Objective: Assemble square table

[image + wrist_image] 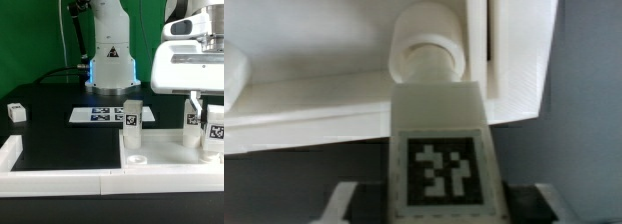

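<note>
The white square table top (165, 160) lies at the exterior view's lower right, with an open corner socket (135, 158) at its front. Two tagged white legs stand on it, one at the back left corner (131, 117) and one further right (194, 117). My gripper (210, 103) is shut on a third tagged leg (213, 130) and holds it upright at the top's right side. In the wrist view this leg (438, 120) sits between my fingers (352, 200), its tag facing the camera, with the top's rim (331, 105) behind it. A fourth leg (15, 112) lies at the far left.
The marker board (100, 115) lies flat in front of the robot base (110, 60). White border rails (40, 180) run along the front and left of the black table. A green backdrop stands behind.
</note>
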`<state>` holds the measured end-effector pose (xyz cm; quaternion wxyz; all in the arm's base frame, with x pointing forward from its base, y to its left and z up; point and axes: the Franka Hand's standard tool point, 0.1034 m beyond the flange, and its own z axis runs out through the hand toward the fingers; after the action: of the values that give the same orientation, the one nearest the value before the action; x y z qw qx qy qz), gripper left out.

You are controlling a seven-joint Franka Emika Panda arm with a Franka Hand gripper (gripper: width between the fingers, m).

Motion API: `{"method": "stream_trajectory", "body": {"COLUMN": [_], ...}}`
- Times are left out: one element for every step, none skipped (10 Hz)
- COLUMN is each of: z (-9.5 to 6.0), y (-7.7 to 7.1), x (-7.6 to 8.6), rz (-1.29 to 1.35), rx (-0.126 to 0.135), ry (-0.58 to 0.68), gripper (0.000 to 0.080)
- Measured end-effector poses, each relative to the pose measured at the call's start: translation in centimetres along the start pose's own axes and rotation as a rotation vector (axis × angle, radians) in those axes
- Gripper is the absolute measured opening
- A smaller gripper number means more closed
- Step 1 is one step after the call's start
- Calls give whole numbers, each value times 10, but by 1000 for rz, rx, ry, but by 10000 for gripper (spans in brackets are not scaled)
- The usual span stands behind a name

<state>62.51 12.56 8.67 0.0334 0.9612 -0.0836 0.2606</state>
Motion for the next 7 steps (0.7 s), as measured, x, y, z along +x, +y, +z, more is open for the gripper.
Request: {"method": "stream_trajectory", "body": {"z": [2, 2, 2, 2, 2, 2, 2], "y": [-2, -2, -2, -2, -2, -2, -2], "x": [-1, -1, -1, -1, -1, -1, -1], "rz": [-5, -6, -7, -7, -7, -7, -7], "rx": [1, 1, 1, 1, 1, 1, 1], "ry": [2, 6, 6, 6, 6, 6, 6], "gripper": [291, 291, 291, 291, 527, 611, 611]}}
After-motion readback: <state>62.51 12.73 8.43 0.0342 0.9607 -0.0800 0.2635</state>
